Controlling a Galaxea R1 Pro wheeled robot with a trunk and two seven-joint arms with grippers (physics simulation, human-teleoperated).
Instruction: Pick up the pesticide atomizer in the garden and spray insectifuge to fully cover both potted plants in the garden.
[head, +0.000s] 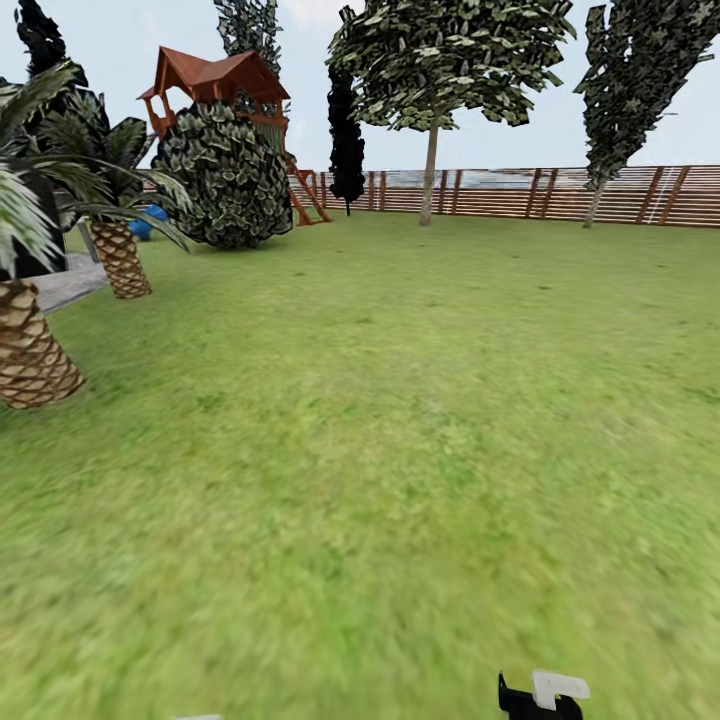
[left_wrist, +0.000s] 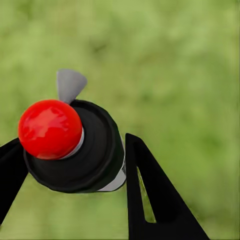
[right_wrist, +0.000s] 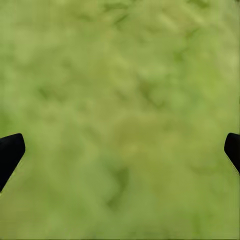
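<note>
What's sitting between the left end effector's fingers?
The pesticide atomizer: its black cap with red top and grey nozzle sits between the fingers of the left end effector, seen in the left wrist view against blurred grass.

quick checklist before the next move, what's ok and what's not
1. Pesticide atomizer sits between the left pincer fingers: ok.
2. Grip looks firm, fingers close against its body on both sides: ok, though actual contact cannot be confirmed.
3. Right pincer free, fingers wide apart over grass: ok.
4. Potted plants in sight: not ok; the head view shows lawn, palms and the fence.
5. Nozzle direction relative to a plant: cannot tell.
</note>
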